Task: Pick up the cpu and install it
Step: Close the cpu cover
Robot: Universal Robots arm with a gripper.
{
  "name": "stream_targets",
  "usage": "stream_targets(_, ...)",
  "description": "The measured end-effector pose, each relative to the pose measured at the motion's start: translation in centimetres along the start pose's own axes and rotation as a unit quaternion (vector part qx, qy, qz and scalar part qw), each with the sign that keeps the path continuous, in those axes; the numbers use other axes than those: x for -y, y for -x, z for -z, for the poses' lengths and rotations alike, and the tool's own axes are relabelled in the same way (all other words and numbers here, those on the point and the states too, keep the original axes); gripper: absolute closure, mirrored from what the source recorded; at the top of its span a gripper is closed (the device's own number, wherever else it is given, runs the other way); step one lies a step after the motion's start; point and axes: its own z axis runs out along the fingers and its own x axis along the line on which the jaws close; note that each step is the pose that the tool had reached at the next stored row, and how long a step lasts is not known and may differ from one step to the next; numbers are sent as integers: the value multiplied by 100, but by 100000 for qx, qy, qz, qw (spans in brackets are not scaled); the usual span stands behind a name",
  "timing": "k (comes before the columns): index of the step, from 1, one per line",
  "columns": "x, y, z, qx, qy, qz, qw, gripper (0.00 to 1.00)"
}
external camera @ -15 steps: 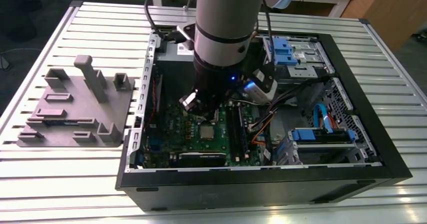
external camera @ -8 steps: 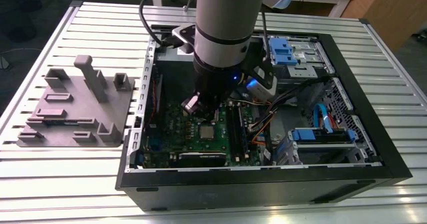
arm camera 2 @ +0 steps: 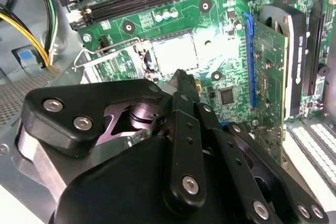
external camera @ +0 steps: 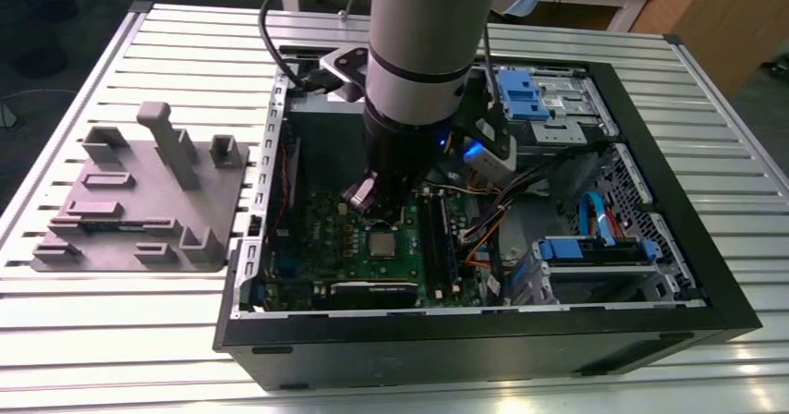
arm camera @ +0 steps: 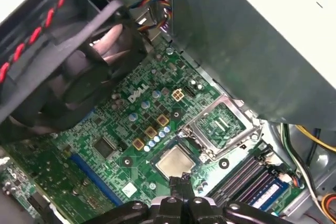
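Tool (arm camera: pixel 181 182) closed, empty, above one cpu (arm camera: pixel 175 162) seated in socket.

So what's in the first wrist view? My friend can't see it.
A shiny square cpu sits in its socket on a green motherboard, with the socket's metal bracket flipped open beside it. The black gripper hangs just above the cpu.

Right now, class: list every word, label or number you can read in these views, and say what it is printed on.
motherboard: white maker's logo, a brand mark, left unquoted.
white sticker on the motherboard: too small to read.
black chip: marking too blurred to read.
cpu: no readable print on its metal top.
grey fixture plate: no text.
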Motion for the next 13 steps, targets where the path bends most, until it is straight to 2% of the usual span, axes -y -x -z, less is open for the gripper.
stream_targets(6,3,120,1,-28,-15,16,100000,90)
stream_targets(13,-18,297,-1,-53,-45,19,100000,90)
